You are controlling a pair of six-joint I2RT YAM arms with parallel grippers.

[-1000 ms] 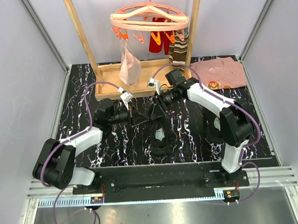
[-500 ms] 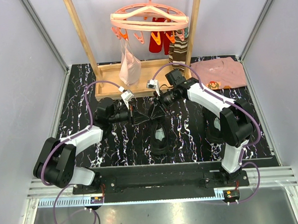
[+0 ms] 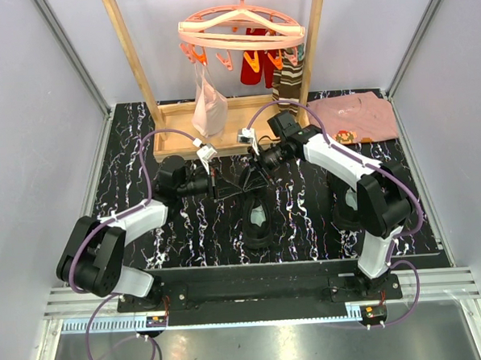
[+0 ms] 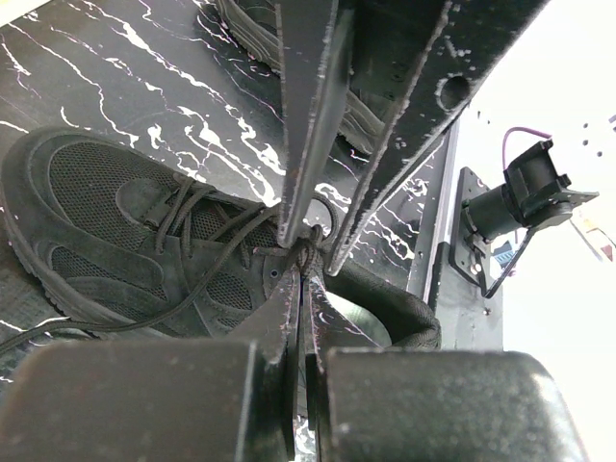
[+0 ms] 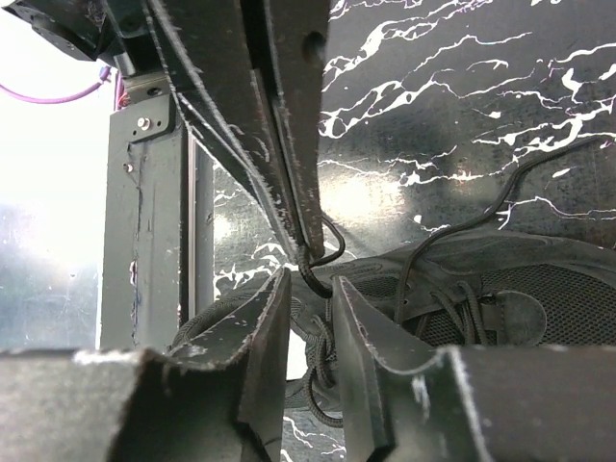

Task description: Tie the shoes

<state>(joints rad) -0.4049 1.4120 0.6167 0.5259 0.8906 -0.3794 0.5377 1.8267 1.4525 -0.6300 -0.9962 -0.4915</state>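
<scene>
Pale lilac walls [image 3: 35, 118] enclose a black table [image 3: 127, 166] veined with white. At the back stands a wooden frame [image 3: 134, 65] with a pink round hanger [image 3: 241, 31] carrying clips and small garments. A metal rail [image 3: 256, 316] runs along the near edge, under bright, even light

Setting: robotics lab test cell. Evidence: pale enclosure walls [image 3: 27, 118] framed by aluminium rails [image 3: 255, 298]; black marble-pattern tabletop [image 3: 127, 178]; staged laundry props, namely wooden rack [image 3: 134, 65], pink clip hanger [image 3: 241, 31], folded pink shirt [image 3: 354, 117]; exposed purple cabling [image 3: 146, 149].
</scene>
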